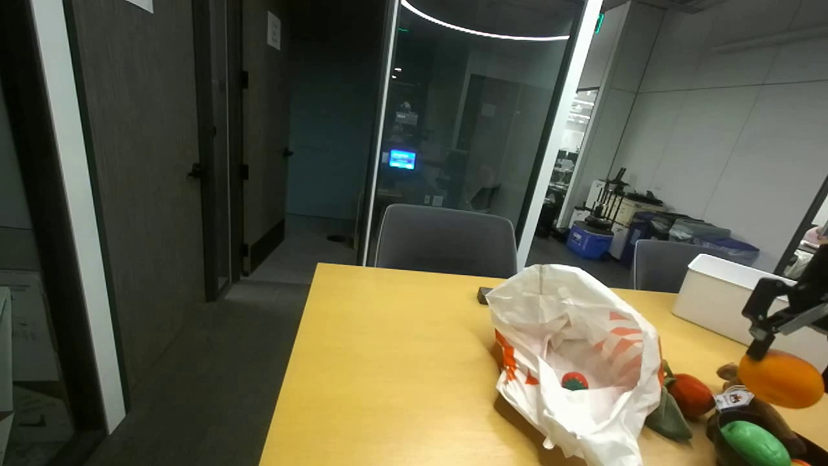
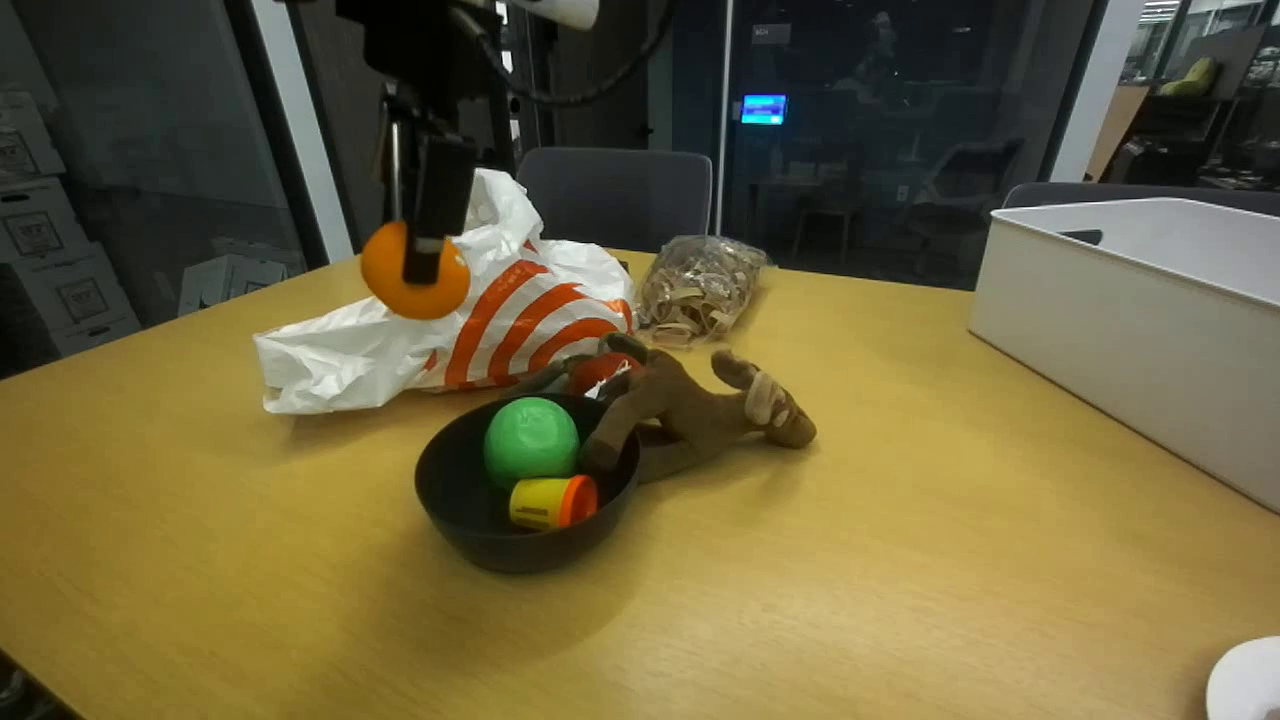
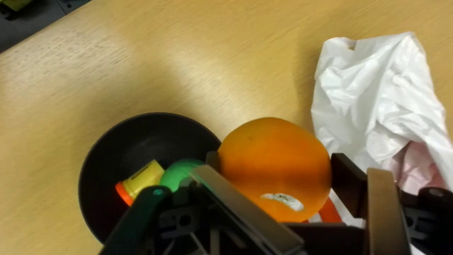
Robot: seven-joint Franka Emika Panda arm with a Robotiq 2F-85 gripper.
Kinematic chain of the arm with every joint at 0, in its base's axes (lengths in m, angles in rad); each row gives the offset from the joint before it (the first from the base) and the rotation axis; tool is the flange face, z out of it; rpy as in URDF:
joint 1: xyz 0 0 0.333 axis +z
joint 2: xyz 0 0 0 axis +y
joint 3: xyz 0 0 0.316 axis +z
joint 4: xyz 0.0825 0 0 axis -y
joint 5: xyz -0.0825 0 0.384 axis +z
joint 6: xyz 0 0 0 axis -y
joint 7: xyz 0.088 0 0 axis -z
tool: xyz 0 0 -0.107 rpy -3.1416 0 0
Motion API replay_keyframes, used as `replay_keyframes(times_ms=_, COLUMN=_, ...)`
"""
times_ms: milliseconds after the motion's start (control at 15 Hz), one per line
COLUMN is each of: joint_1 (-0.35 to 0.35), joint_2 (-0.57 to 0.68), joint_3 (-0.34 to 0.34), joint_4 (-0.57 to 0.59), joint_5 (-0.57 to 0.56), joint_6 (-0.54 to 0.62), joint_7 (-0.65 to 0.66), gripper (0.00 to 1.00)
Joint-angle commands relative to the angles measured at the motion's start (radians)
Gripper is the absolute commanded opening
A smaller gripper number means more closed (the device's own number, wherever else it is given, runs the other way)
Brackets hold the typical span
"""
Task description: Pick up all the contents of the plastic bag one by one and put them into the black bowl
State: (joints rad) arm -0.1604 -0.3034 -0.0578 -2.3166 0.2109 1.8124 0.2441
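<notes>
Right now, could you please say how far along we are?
Done: the green piece and yellow tub lie in the black bowl. In hand: the gripper holds the orange piece. Left: a red piece inside the plastic bag, probably another red one beside it.

An office, by its glass partition [image 1: 475,113], grey chairs [image 1: 446,241] and glowing blue screen [image 1: 402,159].

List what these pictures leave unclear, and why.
In an exterior view: red item in the bag, too small to identify.
In an exterior view: white round object, cut off by frame edges; print on the yellow tub, too small.
Wrist view: part of the black bowl, hidden by the end effector.
</notes>
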Motion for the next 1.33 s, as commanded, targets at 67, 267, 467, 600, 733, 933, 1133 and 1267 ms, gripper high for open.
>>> replay_keyframes(times_ms=67, joint_1=-0.022, joint_2=0.045, joint_3=0.000, joint_4=-0.080, joint_5=-0.079, joint_6=0.114, joint_7=0.152, gripper=0.53)
replay_keyframes(times_ms=267, joint_1=-0.028, joint_2=0.106, joint_3=0.012, joint_4=-0.117, joint_5=-0.167, joint_6=0.233, joint_7=0.287, gripper=0.53)
replay_keyframes(times_ms=467, joint_1=-0.019, joint_2=0.135, joint_3=0.010, joint_4=-0.134, joint_5=-0.214, joint_6=0.280, joint_7=0.389, gripper=0.95)
replay_keyframes(times_ms=600, joint_1=-0.009, joint_2=0.114, joint_3=0.005, joint_4=-0.147, joint_5=-0.209, joint_6=0.287, joint_7=0.397, gripper=1.00)
replay_keyframes(times_ms=733, joint_1=0.000, joint_2=0.058, joint_3=0.003, joint_4=-0.158, joint_5=-0.197, joint_6=0.286, joint_7=0.372, gripper=1.00)
replay_keyframes(times_ms=933, joint_1=0.022, joint_2=-0.045, joint_3=0.010, joint_4=-0.159, joint_5=-0.169, joint_6=0.280, joint_7=0.297, gripper=1.00)
replay_keyframes(times_ms=1133, joint_1=0.072, joint_2=-0.105, joint_3=0.058, joint_4=-0.116, joint_5=-0.145, joint_6=0.255, joint_7=0.246, gripper=1.00)
replay_keyframes(times_ms=1267, joint_1=0.118, joint_2=-0.118, joint_3=0.111, joint_4=-0.085, joint_5=-0.126, joint_6=0.263, joint_7=0.235, gripper=1.00)
